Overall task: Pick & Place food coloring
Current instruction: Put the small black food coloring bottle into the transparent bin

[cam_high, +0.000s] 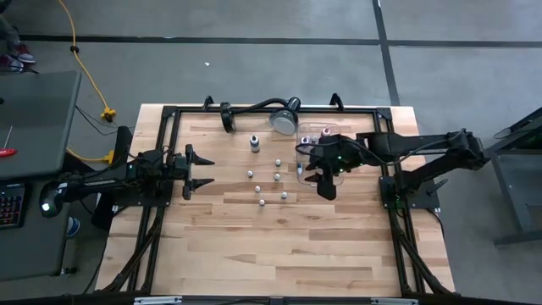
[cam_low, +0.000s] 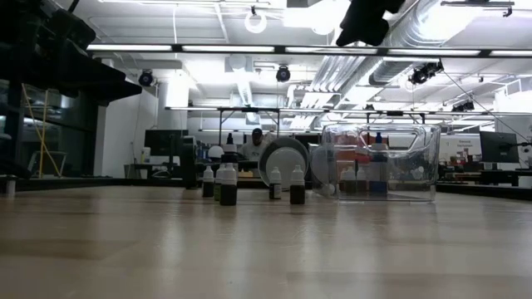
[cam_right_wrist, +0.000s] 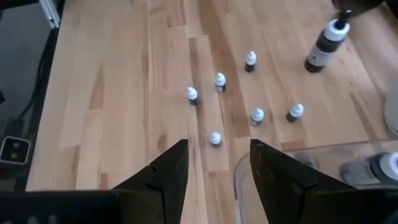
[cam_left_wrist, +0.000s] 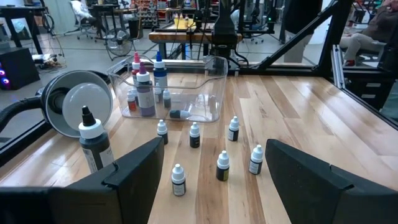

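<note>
Low in the high view the wooden table (cam_high: 288, 246) lies bare. At mid-left, the left gripper (cam_high: 201, 170) waits with its fingers spread wide and nothing between them. Six small food coloring bottles (cam_high: 269, 180) stand loose just right of centre, a taller dropper bottle (cam_high: 254, 143) above them. The right gripper (cam_high: 320, 180) hangs over the clear tray (cam_high: 329, 134), fingers parted and holding nothing; more bottles stand inside. The silver lamp head (cam_high: 284, 121) sits beside the tray.
</note>
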{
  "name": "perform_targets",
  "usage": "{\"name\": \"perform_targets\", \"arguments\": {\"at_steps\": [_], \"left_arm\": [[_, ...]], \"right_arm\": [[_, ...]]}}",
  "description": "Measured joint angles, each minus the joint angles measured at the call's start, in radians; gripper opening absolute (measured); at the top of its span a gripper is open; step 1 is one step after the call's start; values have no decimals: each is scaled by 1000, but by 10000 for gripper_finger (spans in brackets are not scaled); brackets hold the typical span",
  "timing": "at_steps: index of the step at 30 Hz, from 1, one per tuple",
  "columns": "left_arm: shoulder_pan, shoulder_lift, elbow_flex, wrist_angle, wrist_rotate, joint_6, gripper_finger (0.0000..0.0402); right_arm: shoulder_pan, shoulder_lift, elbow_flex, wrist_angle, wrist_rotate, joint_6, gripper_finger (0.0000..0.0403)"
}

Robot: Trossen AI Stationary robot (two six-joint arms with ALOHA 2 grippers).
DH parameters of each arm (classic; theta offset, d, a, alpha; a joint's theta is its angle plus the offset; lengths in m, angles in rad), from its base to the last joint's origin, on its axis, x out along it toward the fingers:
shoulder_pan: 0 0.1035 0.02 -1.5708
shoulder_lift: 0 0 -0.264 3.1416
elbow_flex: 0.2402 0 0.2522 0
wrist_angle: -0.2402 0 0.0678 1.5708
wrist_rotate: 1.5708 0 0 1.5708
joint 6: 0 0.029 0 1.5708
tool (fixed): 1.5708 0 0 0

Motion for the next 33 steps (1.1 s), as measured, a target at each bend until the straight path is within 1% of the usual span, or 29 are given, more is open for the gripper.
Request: {"name": "perform_targets", "arguments": {"at_steps": [3, 6, 12, 17, 23, 28, 33], "left_arm": [[0, 0, 0, 0, 0, 0, 278], [0, 0, 0, 0, 0, 0, 278], [0, 0, 0, 0, 0, 0, 278], [0, 0, 0, 0, 0, 0, 278], [0, 0, 0, 0, 0, 0, 278], [0, 0, 0, 0, 0, 0, 278], [0, 0, 0, 0, 0, 0, 278]], "right_arm": [[3, 36, 53, -25, -6, -19, 161], [5, 89, 140, -84, -19, -55, 161], [13, 234, 332, -233, -72, -158, 161], [22, 356, 435, -307, -113, -235, 161], [23, 480, 460, -315, -130, -261, 161], [22, 568, 454, -312, -87, -262, 161], [17, 632, 452, -312, -74, -262, 161]]}}
